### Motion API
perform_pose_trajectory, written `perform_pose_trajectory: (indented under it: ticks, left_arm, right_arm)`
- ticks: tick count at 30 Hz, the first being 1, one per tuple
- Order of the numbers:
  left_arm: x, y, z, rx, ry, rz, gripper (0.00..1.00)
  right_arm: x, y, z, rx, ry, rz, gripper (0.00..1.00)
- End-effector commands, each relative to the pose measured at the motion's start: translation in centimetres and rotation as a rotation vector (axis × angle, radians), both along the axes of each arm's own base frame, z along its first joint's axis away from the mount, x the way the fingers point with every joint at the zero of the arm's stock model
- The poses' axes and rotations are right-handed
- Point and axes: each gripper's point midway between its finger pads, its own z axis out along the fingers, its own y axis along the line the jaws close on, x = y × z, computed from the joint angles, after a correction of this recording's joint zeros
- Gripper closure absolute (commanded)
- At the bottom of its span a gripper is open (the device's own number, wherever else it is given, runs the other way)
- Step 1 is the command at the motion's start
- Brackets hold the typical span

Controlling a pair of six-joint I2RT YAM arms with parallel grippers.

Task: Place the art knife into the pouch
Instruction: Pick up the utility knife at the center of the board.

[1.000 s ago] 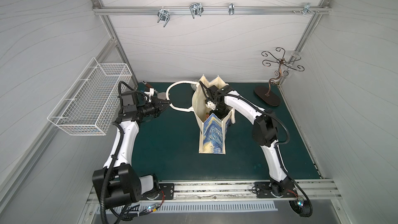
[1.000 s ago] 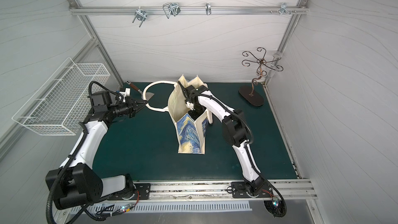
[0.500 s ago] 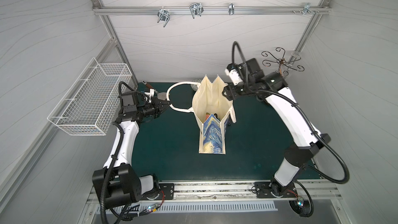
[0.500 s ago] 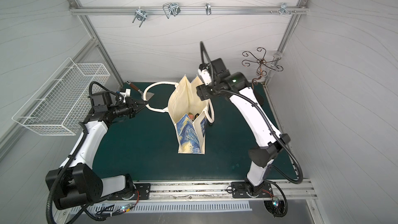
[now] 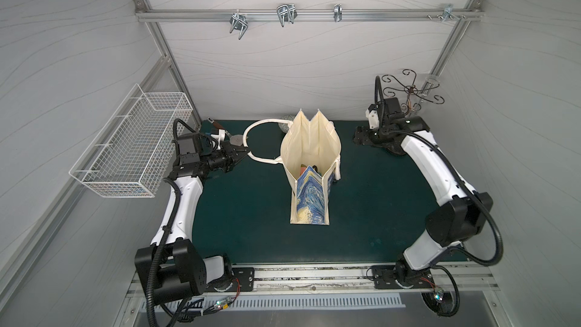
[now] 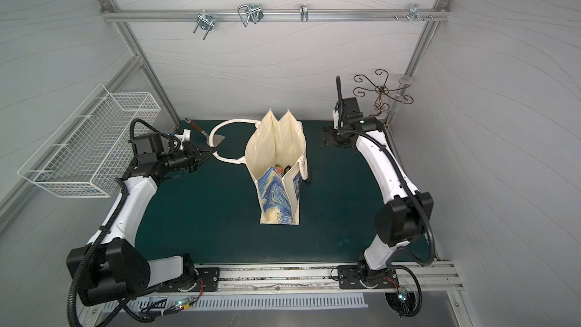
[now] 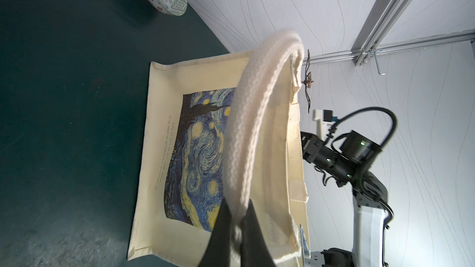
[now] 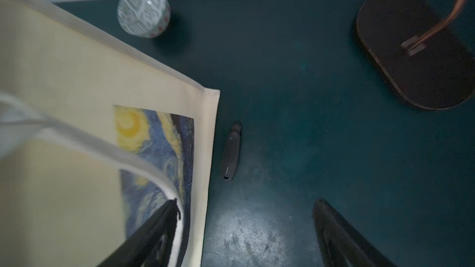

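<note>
- We find the pouch (image 5: 309,139) standing upright at the centre of both top views on the green mat (image 5: 245,215), with its mouth open.
- The left gripper (image 5: 243,154), left of centre, is clenched on the pouch's white rope handle (image 7: 257,114), which is drawn out sideways.
- The right gripper (image 5: 360,136), upper right of centre, sits well apart from the pouch. We see its jaws spread wide and empty in the right wrist view.
- We cannot pick out the art knife with certainty. A black-and-yellow item (image 6: 286,169) lies at the pouch bottom beside an orange one and is possibly it.
- A dark slim object (image 8: 231,150) lies on the mat just beside the pouch.
</note>
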Motion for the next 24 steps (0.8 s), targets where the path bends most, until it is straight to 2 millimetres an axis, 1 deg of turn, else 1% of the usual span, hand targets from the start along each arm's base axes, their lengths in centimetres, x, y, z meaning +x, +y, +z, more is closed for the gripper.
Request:
perform_pose_trajectory:
  ticks: [1,3,5,8,11,17,21,24]
  left_arm:
    - [0.2,-0.3,2.1,0.014,-0.091,-0.022,1.0]
    - [0.2,-0.3,2.0,0.013,-0.088,-0.023,1.0]
    - [0.2,-0.3,1.9,0.015,-0.086,-0.025,1.0]
    - [0.2,-0.3,1.8,0.013,-0.082,-0.026,1.0]
    - [0.2,-0.3,1.6,0.014,-0.081,-0.026,1.0]
    - [0.0,-0.4,1.3,0.01,-0.078,-0.03,1.0]
    - [-0.1,-0.4,1.1,0.015,-0.075,-0.041,1.0]
    - [0.0,-0.5,1.4,0.015,-0.079,-0.044,1.0]
  right_arm:
    - [0.6,1.1,-4.5,0.045,0.088,-0.009,0.16]
    - [0.7,1.7,-7.3,0.047,0.155,-0.004,0.17]
    - [0.4,2.5,-10.0,0.034,0.22,0.019,0.18]
    - [-0.1,3.9,-12.8,0.013,0.262,0.052,0.18]
    - [-0.4,5.3,-14.8,-0.007,0.286,0.073,0.18]
    - [-0.7,6.9,-18.0,-0.043,0.341,0.082,0.17]
    - [-1.2,6.4,-20.0,-0.134,0.371,0.066,0.18]
    - [-1.4,6.1,-20.8,-0.158,0.383,0.06,0.18]
